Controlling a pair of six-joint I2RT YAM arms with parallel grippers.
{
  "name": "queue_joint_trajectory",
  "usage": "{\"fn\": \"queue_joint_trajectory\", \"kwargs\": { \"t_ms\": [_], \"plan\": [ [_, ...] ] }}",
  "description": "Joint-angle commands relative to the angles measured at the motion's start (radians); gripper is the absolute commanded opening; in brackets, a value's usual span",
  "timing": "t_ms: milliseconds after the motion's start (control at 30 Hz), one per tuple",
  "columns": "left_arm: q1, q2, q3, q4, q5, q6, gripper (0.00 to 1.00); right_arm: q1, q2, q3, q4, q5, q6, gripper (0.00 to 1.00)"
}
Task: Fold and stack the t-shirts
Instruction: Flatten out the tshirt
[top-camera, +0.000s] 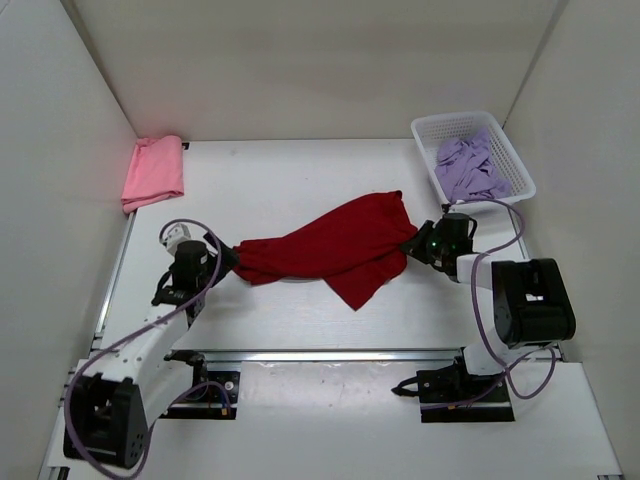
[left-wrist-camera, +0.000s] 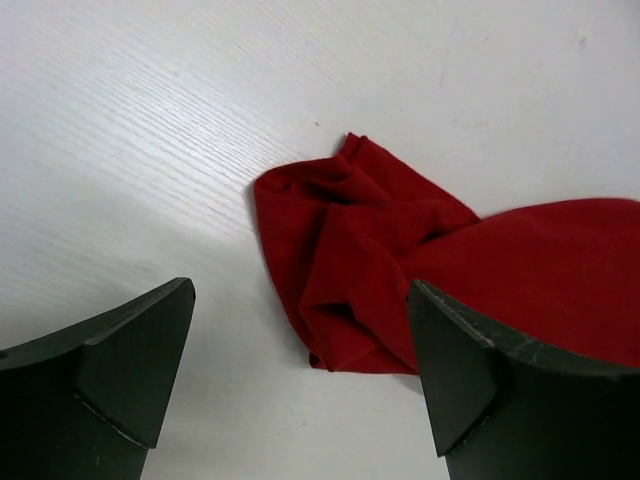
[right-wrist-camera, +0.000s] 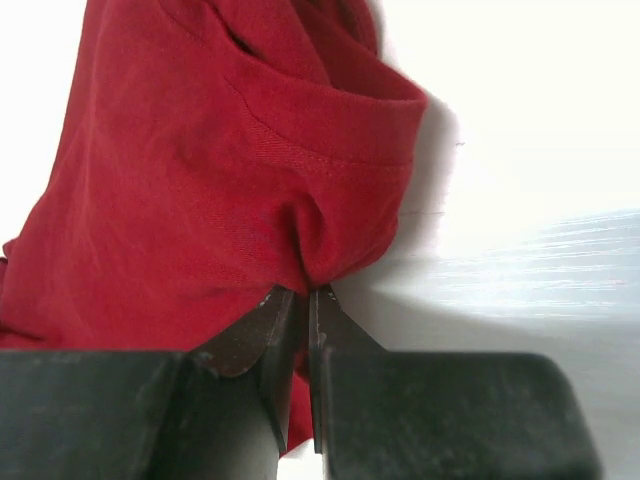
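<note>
A dark red t-shirt (top-camera: 335, 248) lies stretched and crumpled across the middle of the table. Its left end (left-wrist-camera: 350, 270) rests on the table just ahead of my left gripper (left-wrist-camera: 300, 345), which stands open with nothing between its fingers. My right gripper (right-wrist-camera: 303, 295) is shut on a pinch of the red shirt's right edge (right-wrist-camera: 250, 180), and in the top view it sits at the shirt's right end (top-camera: 415, 243). A folded pink t-shirt (top-camera: 153, 170) lies at the back left. The lavender t-shirt (top-camera: 470, 168) is bunched inside the basket.
A white mesh basket (top-camera: 450, 126) stands at the back right corner, close behind the right arm. White walls enclose the table on three sides. A metal rail (top-camera: 330, 355) runs along the near edge in front of the arm bases.
</note>
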Motion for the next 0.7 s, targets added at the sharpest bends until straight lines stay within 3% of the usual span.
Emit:
{"fn": "queue_joint_trajectory", "kwargs": {
  "t_ms": [0,200,467,533,600,633,667],
  "plan": [
    [-0.029,0.126,0.106,0.096,-0.003,0.055,0.99,0.027,0.01,0.018,0.059,-0.013,-0.002,0.0],
    [-0.029,0.42,0.236,0.111,0.034,0.08,0.84,0.033,-0.054,-0.051,0.071,0.003,0.002,0.0],
    [-0.028,0.655,0.384,0.097,0.011,0.135,0.84,0.072,-0.121,-0.13,0.079,-0.005,-0.007,0.0],
    [-0.026,0.695,0.413,0.108,0.034,0.15,0.67,0.072,-0.126,-0.155,0.079,-0.002,-0.008,0.0],
    [-0.018,0.73,0.44,0.114,0.08,0.152,0.28,0.06,-0.117,-0.176,0.099,-0.016,-0.005,0.01],
    [-0.02,0.741,0.466,0.105,0.086,0.158,0.13,0.046,-0.109,-0.178,0.102,-0.026,-0.004,0.0],
    [-0.018,0.752,0.476,0.088,0.083,0.161,0.09,0.034,-0.108,-0.172,0.1,-0.037,-0.008,0.0]
  ]
}}
